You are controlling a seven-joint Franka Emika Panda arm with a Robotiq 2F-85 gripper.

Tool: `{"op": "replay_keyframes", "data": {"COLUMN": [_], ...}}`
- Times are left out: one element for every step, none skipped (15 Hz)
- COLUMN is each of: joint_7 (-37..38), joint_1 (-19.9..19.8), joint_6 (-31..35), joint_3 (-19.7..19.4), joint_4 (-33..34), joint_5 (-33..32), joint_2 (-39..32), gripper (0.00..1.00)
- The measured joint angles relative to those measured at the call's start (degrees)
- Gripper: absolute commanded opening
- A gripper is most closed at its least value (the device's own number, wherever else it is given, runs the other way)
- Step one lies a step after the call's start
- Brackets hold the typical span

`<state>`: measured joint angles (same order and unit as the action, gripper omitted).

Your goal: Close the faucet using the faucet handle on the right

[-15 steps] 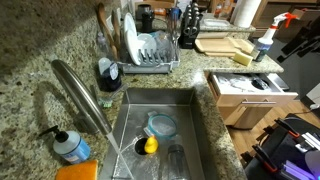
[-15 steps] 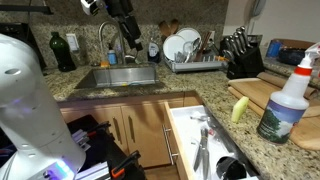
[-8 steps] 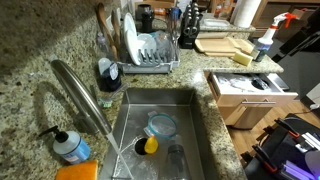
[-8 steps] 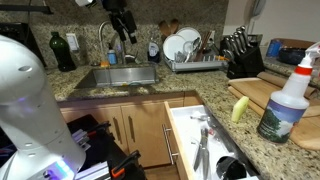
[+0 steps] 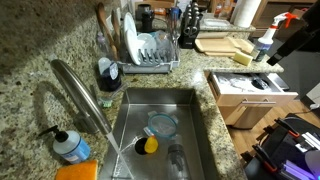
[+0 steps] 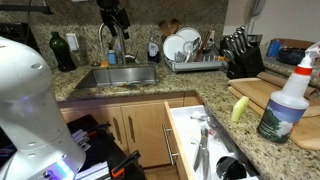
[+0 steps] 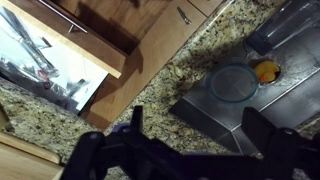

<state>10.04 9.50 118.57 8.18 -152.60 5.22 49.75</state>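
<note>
The faucet (image 5: 80,92) is a long arched brushed-metal spout that reaches over the sink (image 5: 190,110). It also shows in an exterior view (image 6: 106,40) behind the sink (image 6: 120,78). I cannot make out its handle. My gripper (image 6: 114,18) hangs high above the counter, apart from the faucet. In the wrist view the gripper (image 7: 200,135) is open and empty, with dark fingers (image 7: 137,122) spread over the counter edge and the sink corner (image 7: 215,110).
A clear pump bottle of blue liquid (image 5: 70,146) stands by the faucet base. A bowl (image 5: 160,125) and a yellow object (image 5: 149,145) lie in the sink. There are also a dish rack (image 5: 150,50), an open drawer (image 6: 205,135), a spray bottle (image 6: 288,95) and a knife block (image 6: 241,55).
My gripper has moved a little left and up. It stays open. Nothing else has moved.
</note>
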Motion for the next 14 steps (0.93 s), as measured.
{"op": "replay_keyframes", "data": {"joint_7": [0.0, -0.1, -0.9, -2.9, -5.7, -8.3, -10.8, -13.1, -15.3, -17.3, -19.1, -20.6, -21.9, -23.1], "joint_1": [0.0, 0.0, 0.1, 0.3, 1.0, 1.8, 3.0, 4.2, 5.3, 6.5, 7.6, 8.5, 9.0, 9.3], "joint_6": [0.0, 0.1, 0.9, 2.6, 5.2, 7.4, 9.2, 10.3, 10.5, 10.5, 10.5, 10.2, 9.8, 9.2], "joint_3": [0.0, 0.0, -0.2, -0.7, -1.4, -2.0, -2.7, -3.2, -3.5, -3.6, -3.5, -3.1, -2.4, -1.6], "joint_4": [0.0, 0.0, 0.0, 0.0, 0.1, 0.6, 1.4, 2.7, 4.5, 6.7, 9.2, 12.0, 14.9, 18.1], "joint_5": [0.0, 0.0, 0.2, 1.1, 2.4, 3.6, 4.7, 5.8, 6.7, 7.6, 8.1, 8.1, 7.9, 7.6], "joint_2": [0.0, 0.0, -0.3, -1.4, -3.7, -6.5, -10.0, -13.4, -16.9, -20.5, -24.0, -27.7, -31.3, -34.9], "gripper": [1.0, 1.0, 1.0, 1.0, 1.0, 1.0, 1.0, 1.0, 1.0, 1.0, 1.0, 1.0, 1.0, 1.0]}}
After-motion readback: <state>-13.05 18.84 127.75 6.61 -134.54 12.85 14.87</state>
